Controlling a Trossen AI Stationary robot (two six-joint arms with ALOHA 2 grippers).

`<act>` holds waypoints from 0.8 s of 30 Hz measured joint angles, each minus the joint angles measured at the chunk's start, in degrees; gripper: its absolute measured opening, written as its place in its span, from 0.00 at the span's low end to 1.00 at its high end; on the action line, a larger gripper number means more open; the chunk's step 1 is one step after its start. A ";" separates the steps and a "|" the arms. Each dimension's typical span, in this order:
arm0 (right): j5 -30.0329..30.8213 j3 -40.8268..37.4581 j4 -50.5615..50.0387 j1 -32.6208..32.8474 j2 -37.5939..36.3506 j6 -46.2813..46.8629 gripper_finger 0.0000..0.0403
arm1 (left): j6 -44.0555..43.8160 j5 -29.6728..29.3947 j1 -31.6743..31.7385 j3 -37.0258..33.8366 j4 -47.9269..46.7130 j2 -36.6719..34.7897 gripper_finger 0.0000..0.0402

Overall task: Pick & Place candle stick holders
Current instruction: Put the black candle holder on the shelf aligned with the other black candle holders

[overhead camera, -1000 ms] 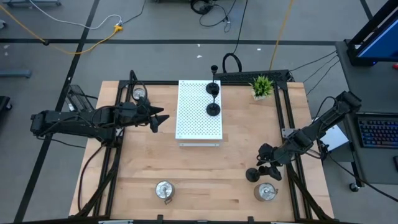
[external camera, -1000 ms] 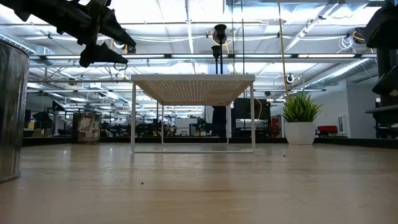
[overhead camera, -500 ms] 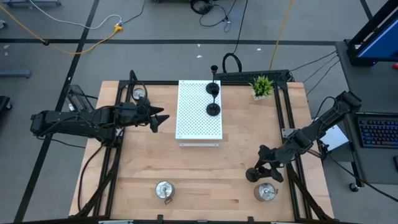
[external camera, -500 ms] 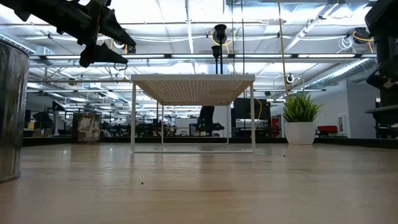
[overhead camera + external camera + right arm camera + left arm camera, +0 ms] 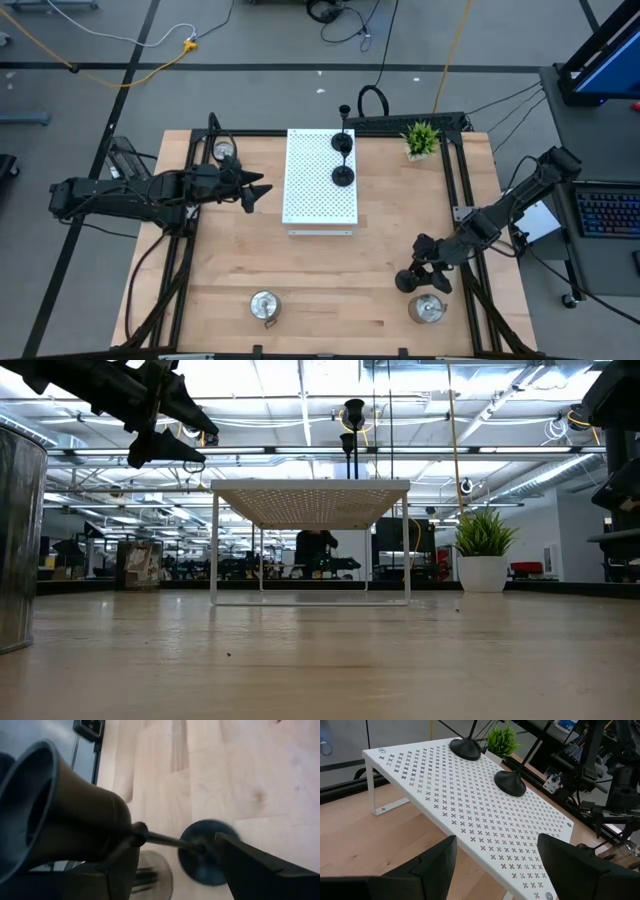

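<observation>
One black candle stick holder [image 5: 405,282] stands on its round base [image 5: 205,852] at the table's right front. My right gripper [image 5: 426,270] is open there, slanting down, its fingers on either side of the holder's thin stem [image 5: 165,840]; the cup [image 5: 65,820] looms beside the camera. Two more black holders [image 5: 343,143] [image 5: 343,177] stand on the white perforated board [image 5: 315,190]. Silver canisters sit at the front right [image 5: 427,308], the front left [image 5: 264,305] and the far left [image 5: 223,150]. My left gripper [image 5: 258,190] hovers open beside the board's left edge, holding nothing. My right gripper straddles the black holder's stem [image 5: 150,838] from above at a slant, the gap far wider than the stem. One finger [image 5: 120,870] lies right under the stem's upper end; whether it touches, I cannot tell. The holder's base rests on the table.
A small potted plant [image 5: 421,138] stands at the far right, by the board. The front-left silver canister [image 5: 20,540] fills the low view's left edge. Black frame rails [image 5: 470,210] run along the table's sides. Bare wood [image 5: 330,280] lies between the board and the front edge.
A person in the room behind the table has walked toward the low view's left, behind the board. Nothing on the table has moved.
</observation>
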 joint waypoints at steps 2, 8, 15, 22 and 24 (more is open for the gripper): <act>1.25 0.00 0.02 -0.01 -0.01 -0.54 0.62 | 0.00 0.01 0.02 0.00 0.00 -0.01 0.71; 3.53 0.00 0.00 -0.02 0.00 -1.58 0.62 | 0.00 0.02 0.00 0.00 0.00 -0.01 0.71; 4.84 0.00 0.02 0.00 0.39 -1.99 0.46 | 0.00 0.02 0.00 0.00 0.00 0.01 0.71; 5.03 0.00 0.39 -0.02 0.98 -2.99 0.10 | 0.02 0.02 0.02 0.00 0.00 0.01 0.71; 5.04 0.00 1.60 -0.04 0.96 -3.83 0.03 | 0.02 0.02 0.00 0.00 0.00 -0.01 0.71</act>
